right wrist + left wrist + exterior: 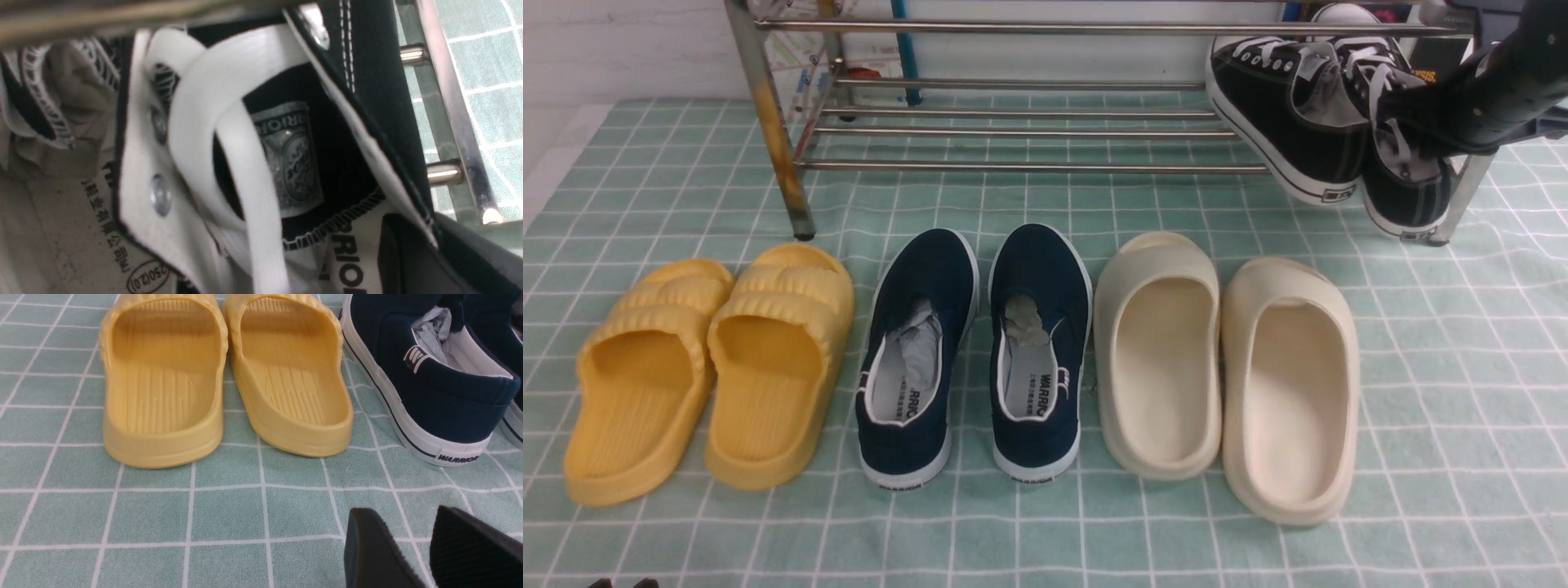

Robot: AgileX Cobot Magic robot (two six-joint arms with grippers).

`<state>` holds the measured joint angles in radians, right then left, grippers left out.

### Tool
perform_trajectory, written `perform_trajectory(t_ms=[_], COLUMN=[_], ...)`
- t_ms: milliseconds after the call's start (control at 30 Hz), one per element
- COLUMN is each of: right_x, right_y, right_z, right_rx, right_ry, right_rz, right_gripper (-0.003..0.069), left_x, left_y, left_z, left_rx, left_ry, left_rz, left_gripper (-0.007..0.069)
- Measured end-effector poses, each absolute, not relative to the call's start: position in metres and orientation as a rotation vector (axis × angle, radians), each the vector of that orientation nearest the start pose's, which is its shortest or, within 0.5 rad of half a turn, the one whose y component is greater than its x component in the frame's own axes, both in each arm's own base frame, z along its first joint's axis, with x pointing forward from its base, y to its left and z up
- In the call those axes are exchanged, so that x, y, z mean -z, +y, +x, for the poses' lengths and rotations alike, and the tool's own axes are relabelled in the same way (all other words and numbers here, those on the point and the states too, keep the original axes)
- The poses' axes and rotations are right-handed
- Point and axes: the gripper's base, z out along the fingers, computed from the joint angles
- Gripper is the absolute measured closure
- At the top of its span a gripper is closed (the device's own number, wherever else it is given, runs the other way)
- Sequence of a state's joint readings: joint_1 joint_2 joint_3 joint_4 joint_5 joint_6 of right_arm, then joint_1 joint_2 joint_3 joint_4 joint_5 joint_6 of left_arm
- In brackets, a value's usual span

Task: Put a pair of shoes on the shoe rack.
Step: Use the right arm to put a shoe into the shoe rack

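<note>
Fig. R gripper, upper right of front view: clamped on outer collar of right black canvas sneaker. The pair is tilted, toes behind the top bar of the shoe rack, heels low nr its right leg. L gripper, bottom-left edge of front view: fingers apart, holding nothing, over green checked cloth nr yellow slippers.

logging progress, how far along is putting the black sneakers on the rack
Done: black sneakers are up at the shoe rack's right end, off the cloth. In hand: right hand grips the right one, both tilted, heels past the front bar. To do: set them flat, release. Left hand open.
</note>
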<state>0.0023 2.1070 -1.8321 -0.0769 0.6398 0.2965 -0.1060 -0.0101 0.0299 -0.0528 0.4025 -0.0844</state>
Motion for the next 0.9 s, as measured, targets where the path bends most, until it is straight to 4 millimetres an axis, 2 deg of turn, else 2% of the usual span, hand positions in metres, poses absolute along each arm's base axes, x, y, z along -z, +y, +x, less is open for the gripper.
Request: perform_trajectory(t_ms=[133, 200, 233, 333, 433, 633, 767, 867, 900], right_x=[-0.255, -0.255, -0.255, -0.255, -0.254, -0.256, -0.265, -0.285, -0.286], right_y=[-0.003, -0.003, -0.003, -0.003, -0.003, -0.006, -0.006, -0.006, -0.006], right_z=[0.491, 0.492, 0.492, 0.49, 0.489, 0.486, 0.483, 0.479, 0.478], right_rx=[-0.082, -0.09, -0.09, -0.081, -0.064, -0.035, -0.03, -0.028, -0.027], right_ry=[2.355, 2.353, 2.353, 2.375, 2.397, 2.428, 2.411, 2.363, 2.361], right_rz=[0.322, 0.325, 0.326, 0.314, 0.291, 0.247, 0.227, 0.202, 0.197], right_gripper=[0.0447, 0.0361, 0.0354, 0.0253, 0.0198, 0.0174, 0.0174, 0.0174, 0.0174], left_x=[-0.168, -0.168, -0.168, -0.168, -0.168, -0.168, -0.168, -0.168, -0.168], left_y=[-0.007, -0.007, -0.007, -0.007, -0.007, -0.007, -0.007, -0.007, -0.007], left_z=[0.051, 0.051, 0.051, 0.051, 0.051, 0.051, 0.051, 0.051, 0.051], left_rx=[0.181, 0.181, 0.181, 0.181, 0.181, 0.181, 0.181, 0.181, 0.181], left_ry=[1.909, 1.909, 1.909, 1.909, 1.909, 1.909, 1.909, 1.909, 1.909], left_rz=[-0.012, -0.012, -0.012, -0.012, -0.012, -0.012, -0.012, -0.012, -0.012], left_gripper=[0.0386, 0.0386, 0.0386, 0.0386, 0.0386, 0.0386, 0.0386, 0.0386, 0.0386])
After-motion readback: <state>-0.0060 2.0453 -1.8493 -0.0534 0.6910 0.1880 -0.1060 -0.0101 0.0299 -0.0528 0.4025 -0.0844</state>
